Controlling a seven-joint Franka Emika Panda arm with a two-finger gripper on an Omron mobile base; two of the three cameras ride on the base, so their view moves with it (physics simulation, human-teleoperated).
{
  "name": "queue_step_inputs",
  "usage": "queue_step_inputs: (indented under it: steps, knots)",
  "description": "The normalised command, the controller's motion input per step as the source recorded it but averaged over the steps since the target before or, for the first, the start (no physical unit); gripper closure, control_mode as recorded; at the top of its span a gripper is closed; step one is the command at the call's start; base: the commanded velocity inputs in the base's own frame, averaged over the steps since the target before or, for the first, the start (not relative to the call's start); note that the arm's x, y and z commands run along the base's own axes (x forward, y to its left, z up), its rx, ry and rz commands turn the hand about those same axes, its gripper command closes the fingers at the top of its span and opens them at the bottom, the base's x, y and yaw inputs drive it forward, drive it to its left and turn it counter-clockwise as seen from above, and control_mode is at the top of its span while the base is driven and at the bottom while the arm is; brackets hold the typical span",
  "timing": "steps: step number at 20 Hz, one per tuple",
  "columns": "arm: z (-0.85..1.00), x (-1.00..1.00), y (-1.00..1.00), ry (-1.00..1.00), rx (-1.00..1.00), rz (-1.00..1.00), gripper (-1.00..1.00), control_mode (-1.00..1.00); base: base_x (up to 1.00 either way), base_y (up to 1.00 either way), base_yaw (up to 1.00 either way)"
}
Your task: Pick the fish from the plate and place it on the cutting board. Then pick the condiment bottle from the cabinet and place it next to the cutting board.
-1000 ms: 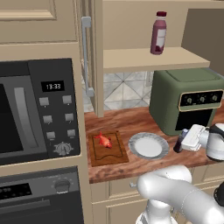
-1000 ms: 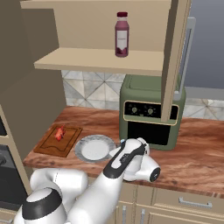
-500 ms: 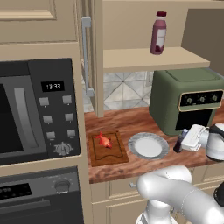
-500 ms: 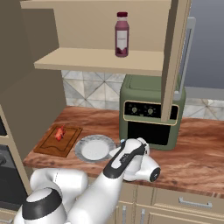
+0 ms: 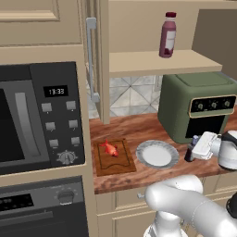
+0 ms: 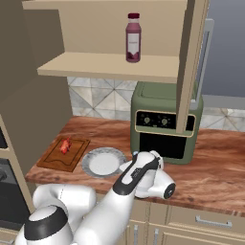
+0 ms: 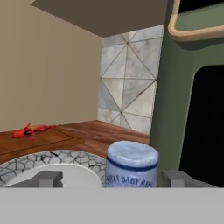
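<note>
With the fish (image 5: 109,147) lying on the board (image 5: 114,157), the gripper (image 7: 113,178) is standing with jaws apart around the bottle (image 7: 131,164), right of the plate (image 5: 157,154).

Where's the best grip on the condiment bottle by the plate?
Its round body just under the cap, coming in level from the front: the bottle stands upright, with the oven close behind it and the plate at one side.
</note>
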Motion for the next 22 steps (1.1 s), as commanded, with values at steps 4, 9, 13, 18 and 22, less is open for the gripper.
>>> queue_step_inputs:
  steps: [4, 9, 13, 18, 22]
  knots:
    - [0.00, 0.00, 0.00, 0.00, 0.00, 0.00, -1.00, -1.00, 0.00, 0.00, 0.00]
    - [0.00, 0.00, -0.06, 0.00, 0.00, 0.00, -1.00, -1.00, 0.00, 0.00, 0.00]
    - [0.00, 0.00, -0.23, 0.00, 0.00, 0.00, -1.00, -1.00, 0.00, 0.00, 0.00]
    - [0.00, 0.00, -0.24, 0.00, 0.00, 0.00, -1.00, -1.00, 0.00, 0.00, 0.00]
    - [0.01, -0.01, -0.27, 0.00, 0.02, -0.04, -1.00, -1.00, 0.00, 0.00, 0.00]
